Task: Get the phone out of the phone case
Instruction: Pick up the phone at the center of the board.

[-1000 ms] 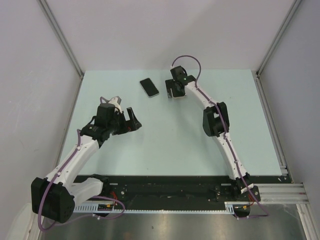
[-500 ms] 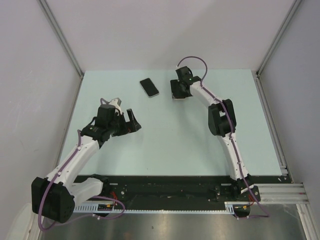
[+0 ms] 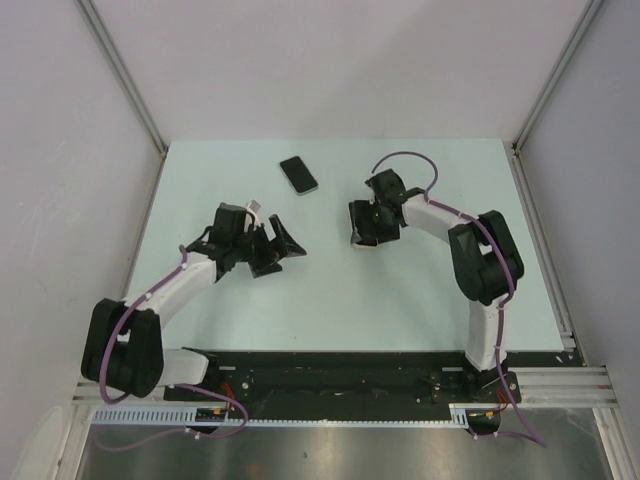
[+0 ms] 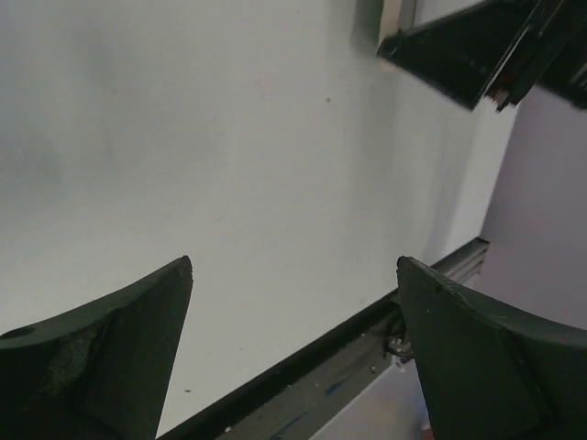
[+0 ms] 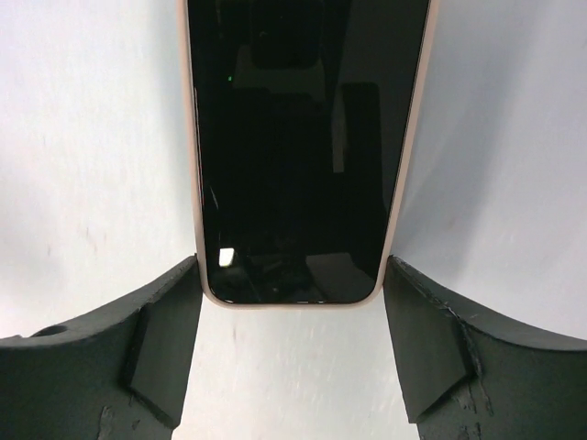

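A phone with a black screen in a pale pink case (image 5: 303,137) is held in my right gripper. My right gripper (image 5: 292,266) is shut on its near end, a finger pressed on each side of the case. In the top view the right gripper (image 3: 364,232) covers it; only a pale edge (image 3: 362,243) shows. My left gripper (image 3: 283,255) is open and empty, left of the right gripper and pointing toward it. In the left wrist view its fingers (image 4: 293,266) stand wide apart over bare table, with the right gripper (image 4: 477,55) at the upper right.
A second dark phone (image 3: 298,175) lies flat at the far middle of the pale green table (image 3: 330,300). Grey walls close in the left, far and right sides. A black rail (image 3: 330,375) runs along the near edge.
The right gripper has moved nearer and a little right from the far side, keeping the cased phone between its fingers. The left arm has swung right toward the table's centre.
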Controlling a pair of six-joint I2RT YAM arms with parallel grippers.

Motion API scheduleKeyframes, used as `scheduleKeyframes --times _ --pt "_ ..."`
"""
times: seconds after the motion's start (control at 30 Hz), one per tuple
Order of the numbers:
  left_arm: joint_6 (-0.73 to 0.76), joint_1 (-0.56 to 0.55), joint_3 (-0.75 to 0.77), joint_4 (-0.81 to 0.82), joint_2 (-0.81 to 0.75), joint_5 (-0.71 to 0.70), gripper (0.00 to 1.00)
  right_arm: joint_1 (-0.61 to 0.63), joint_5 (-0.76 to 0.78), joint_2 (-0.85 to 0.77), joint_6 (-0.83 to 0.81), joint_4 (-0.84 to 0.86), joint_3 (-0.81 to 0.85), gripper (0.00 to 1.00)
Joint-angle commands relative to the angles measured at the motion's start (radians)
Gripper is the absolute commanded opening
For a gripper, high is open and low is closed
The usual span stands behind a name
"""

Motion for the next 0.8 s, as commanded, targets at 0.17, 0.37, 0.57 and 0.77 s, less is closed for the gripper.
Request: scheduleKeyframes --times 0.17,0.37,0.57,0.77 --pt "-0.295 -0.068 0.049 0.331 0.232 0.228 0.98 0.063 -0.175 -0.272 0.144 0.120 -0.316 0.46" --pt "-0.332 -0.136 0.118 0.414 0.413 0.237 0.99 0.109 -0.218 -0.347 0.166 0.140 -0.385 0.45" --pt "-0.342 -0.162 0.173 0.446 0.523 0.231 0.99 0.166 -0.229 -0.387 0.189 0.152 -0.437 0.45" --pt "-0.333 -0.177 0.189 0.459 0.568 0.203 0.98 0.209 -0.252 -0.402 0.236 0.212 -0.483 0.43"
